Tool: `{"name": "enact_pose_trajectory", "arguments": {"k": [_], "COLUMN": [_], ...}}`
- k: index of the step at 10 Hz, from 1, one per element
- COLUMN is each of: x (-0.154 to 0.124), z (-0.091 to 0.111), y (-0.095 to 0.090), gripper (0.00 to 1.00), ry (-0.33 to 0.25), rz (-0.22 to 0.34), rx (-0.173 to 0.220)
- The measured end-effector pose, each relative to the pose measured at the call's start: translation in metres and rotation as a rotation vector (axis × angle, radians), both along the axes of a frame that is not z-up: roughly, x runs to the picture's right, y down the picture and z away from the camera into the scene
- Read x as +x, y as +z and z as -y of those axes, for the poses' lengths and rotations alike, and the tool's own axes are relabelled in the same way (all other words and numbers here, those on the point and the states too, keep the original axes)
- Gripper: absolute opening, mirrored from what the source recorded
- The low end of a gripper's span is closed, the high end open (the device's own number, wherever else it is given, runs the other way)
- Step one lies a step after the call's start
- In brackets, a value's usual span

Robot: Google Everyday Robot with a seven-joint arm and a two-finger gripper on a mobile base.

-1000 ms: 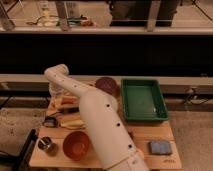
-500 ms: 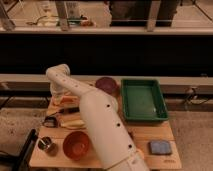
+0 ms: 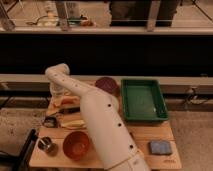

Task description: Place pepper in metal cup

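The pepper [image 3: 65, 102] is a slim orange-red vegetable lying at the back left of the wooden table [image 3: 145, 132]. The metal cup [image 3: 47, 145] is small and shiny and stands at the table's front left corner. My white arm [image 3: 102, 125] rises from the front middle, bends at the far left and points down. The gripper [image 3: 57, 93] hangs there just above the pepper's left end. Whether it touches the pepper cannot be told.
An orange-brown bowl [image 3: 76, 145] stands right of the metal cup. A pale yellow elongated item [image 3: 73, 123], a black-handled knife [image 3: 68, 110] and a small dark object [image 3: 49, 121] lie at left. A green tray [image 3: 144, 100], a dark purple bowl [image 3: 106, 84] and a blue pad [image 3: 160, 147] are also there.
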State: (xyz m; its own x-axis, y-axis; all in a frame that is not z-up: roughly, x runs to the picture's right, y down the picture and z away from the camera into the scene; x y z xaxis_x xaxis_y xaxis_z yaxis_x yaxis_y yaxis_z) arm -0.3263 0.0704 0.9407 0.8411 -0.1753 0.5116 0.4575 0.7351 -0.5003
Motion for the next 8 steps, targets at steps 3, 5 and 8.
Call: {"name": "enact_pose_trajectory", "arguments": {"k": [3,5,8], "x": [0.010,0.011,0.022], "z": [0.018,0.026,0.037], "y": [-0.023,-0.039,-0.065], "gripper": [0.08,0.15,0.15], "ry": [0.035,0.056,0.090], "rz": [-0.003,0.009,0.012], "rx": [0.036,0.054,0.092]}}
